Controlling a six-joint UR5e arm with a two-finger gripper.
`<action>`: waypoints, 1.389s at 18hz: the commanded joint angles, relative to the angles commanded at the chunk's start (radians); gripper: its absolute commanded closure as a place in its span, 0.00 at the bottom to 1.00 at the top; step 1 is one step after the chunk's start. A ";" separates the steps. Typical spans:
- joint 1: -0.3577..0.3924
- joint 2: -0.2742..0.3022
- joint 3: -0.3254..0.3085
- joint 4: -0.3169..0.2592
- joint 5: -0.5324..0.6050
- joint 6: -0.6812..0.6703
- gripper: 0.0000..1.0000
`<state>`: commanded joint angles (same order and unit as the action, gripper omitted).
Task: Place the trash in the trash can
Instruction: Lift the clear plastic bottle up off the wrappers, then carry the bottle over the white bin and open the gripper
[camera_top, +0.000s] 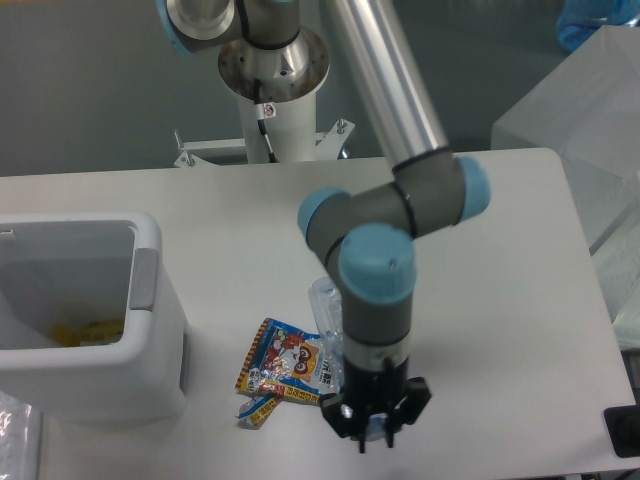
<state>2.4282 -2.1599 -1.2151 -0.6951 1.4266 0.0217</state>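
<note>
White table (500, 300); wrappers (285, 368) show cartoon print, writing unreadable

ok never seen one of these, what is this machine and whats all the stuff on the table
This is one robot arm made of silver tubes and grey-blue joints, filmed by a single fixed camera looking down at a white table. At the arm's tip is a black two-finger gripper, pointing down near the table's front edge; it holds a clear plastic bottle. Beside it lie colourful snack wrappers, and the lifted bottle is partly hidden behind the arm. On the left stands a white trash can with something yellow inside.
</note>
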 joint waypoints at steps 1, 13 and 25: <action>0.002 0.006 0.011 0.021 0.000 -0.014 0.69; -0.024 0.164 0.054 0.052 -0.002 -0.008 0.69; -0.209 0.278 0.029 0.055 -0.003 0.011 0.69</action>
<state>2.2197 -1.8822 -1.1857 -0.6397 1.4235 0.0322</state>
